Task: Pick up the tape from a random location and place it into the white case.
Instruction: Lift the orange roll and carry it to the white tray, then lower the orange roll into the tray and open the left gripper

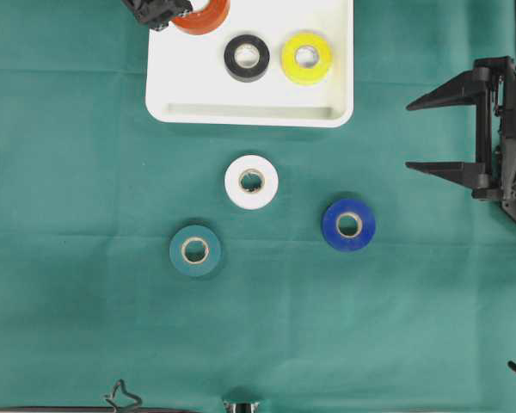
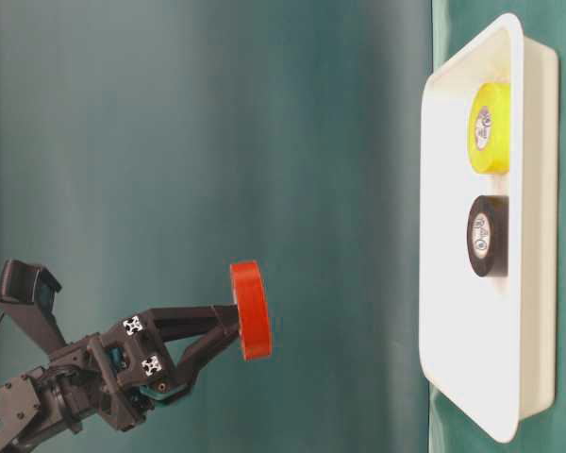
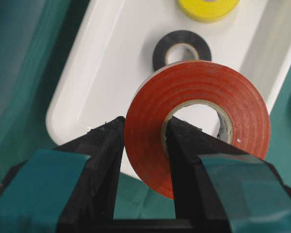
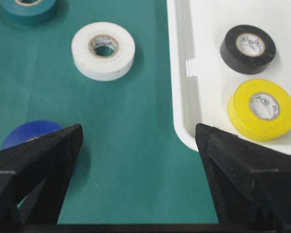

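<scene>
- The red tape roll point(image 3: 199, 121) is clamped by the left gripper point(image 3: 144, 141); one finger is seated inside the roll's core, the other is pressed against the outer face.
- In the table-level view the red tape roll is held on edge and clear of the white case point(image 2: 453, 311), with open space between the two.
- In the overhead view the held roll is seen over the far left corner of the white case; only part of it is shown at the top edge of the picture, so its exact position over the rim cannot be confirmed.
- A black tape roll point(image 1: 247, 58) and a yellow tape roll point(image 1: 306, 58) are laid flat, side by side, inside the case in its middle and right part.
- The right gripper point(image 1: 443, 134) is held at the right edge of the green cloth point(image 1: 69, 327), jaws spread wide, with nothing between them.
- Three rolls are left flat on the cloth, near its centre and apart from each other: a white tape roll point(image 1: 251, 181) closest to the near rim of the case, a blue tape roll point(image 1: 348, 224) to its right, and a teal tape roll point(image 1: 195, 250) to its left.
</scene>
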Tool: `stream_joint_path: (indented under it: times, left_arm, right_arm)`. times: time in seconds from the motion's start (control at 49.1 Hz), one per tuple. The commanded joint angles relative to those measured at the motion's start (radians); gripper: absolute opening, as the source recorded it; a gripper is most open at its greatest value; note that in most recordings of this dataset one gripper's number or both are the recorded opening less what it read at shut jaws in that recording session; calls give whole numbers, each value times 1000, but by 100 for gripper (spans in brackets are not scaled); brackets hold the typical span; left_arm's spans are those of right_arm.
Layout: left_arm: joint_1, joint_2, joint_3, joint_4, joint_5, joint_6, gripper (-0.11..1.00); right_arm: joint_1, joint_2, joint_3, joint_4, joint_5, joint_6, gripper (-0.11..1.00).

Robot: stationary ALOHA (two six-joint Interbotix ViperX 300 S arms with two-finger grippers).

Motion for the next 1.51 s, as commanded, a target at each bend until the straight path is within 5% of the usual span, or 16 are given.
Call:
stream_joint_path:
  times: [0.0,0.795,1.243,1.487]
  left_arm:
    - [2,-32,-15,-2,-6,-2,22]
    - [3,-25,17,-8,-23,-6,22]
    - [14,112,258,-8,-299,-18,22]
    - [35,195,278,-8,-373,-17,22]
  right_arm:
    - [-2,5,-25,-2,-2,-2,90]
    - [-2,5,-25,-5,-2,-5,90]
    - [-2,6,-23,-17,-3,-5,90]
    - [-2,6,-23,-17,-2,-5,90]
